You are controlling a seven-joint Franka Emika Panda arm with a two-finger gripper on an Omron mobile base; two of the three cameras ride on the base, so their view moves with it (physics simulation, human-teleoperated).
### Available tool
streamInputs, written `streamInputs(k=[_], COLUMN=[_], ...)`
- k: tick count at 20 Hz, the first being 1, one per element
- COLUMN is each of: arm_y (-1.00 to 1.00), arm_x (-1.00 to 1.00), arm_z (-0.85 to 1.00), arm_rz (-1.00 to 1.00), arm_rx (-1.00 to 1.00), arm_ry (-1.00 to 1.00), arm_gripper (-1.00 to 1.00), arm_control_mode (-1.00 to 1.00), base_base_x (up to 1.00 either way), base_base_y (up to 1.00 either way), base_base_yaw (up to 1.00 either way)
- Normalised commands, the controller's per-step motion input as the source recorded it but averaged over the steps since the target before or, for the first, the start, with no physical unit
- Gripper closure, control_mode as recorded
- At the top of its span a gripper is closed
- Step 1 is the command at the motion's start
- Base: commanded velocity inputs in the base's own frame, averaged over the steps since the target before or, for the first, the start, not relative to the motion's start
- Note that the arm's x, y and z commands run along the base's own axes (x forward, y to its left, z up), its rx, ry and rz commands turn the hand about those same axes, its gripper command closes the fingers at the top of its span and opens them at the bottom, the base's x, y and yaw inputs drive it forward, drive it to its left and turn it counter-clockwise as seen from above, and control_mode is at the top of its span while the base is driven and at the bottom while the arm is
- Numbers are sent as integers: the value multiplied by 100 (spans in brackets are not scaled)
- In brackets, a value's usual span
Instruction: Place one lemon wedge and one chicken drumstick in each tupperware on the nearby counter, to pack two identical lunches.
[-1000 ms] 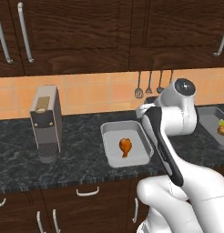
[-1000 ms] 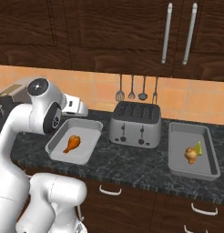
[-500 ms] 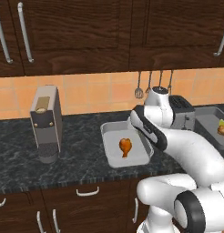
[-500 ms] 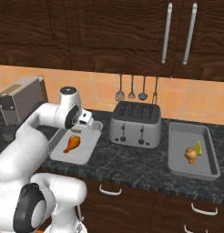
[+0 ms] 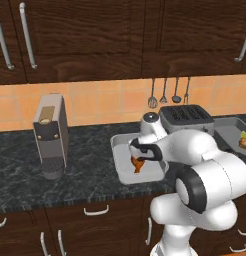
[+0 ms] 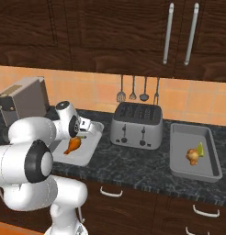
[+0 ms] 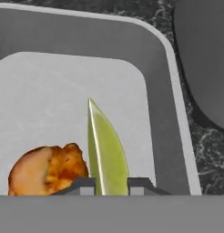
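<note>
Setting: black speckled counter [image 5: 85,175] under dark wood cabinets, orange tiled backsplash.
Landmark: silver toaster [image 6: 135,125], standing on the counter between two trays.
Arm: bent low over the near tupperware [image 5: 123,165] left of the toaster, wrist pitched downward.
Gripper [image 7: 110,184]: fingertips pinched on a lemon wedge [image 7: 104,150], held just over the tray floor.
Lemon wedge: pale green, pointed, glossy, edge-on between the tips.
Chicken drumstick [image 7: 48,169]: orange-brown, lying in the near tupperware, beside the wedge.
Far tupperware [image 6: 179,160]: grey, right of the toaster, holding a second drumstick [image 6: 192,156] and yellow wedge [image 6: 200,149].
Coffee machine [image 5: 50,135]: far left of the toaster.
</note>
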Motion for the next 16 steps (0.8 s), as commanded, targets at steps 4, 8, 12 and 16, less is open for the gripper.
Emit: streamInputs(k=[4,8,12,16], arm_y=[0,0,7,15], arm_x=[7,1,-48,-100], arm_z=[-14,10,94,100], arm_rz=[-1,0,-2,0], arm_rx=[-1,3,3,0], arm_ry=[-6,2,-3,-29], arm_gripper=[-100,-100,-100,-100], arm_control_mode=[-100,-100,-100,-100], base_base_x=[0,0,0,0], base_base_y=[0,0,0,0], base_base_yaw=[0,0,0,0])
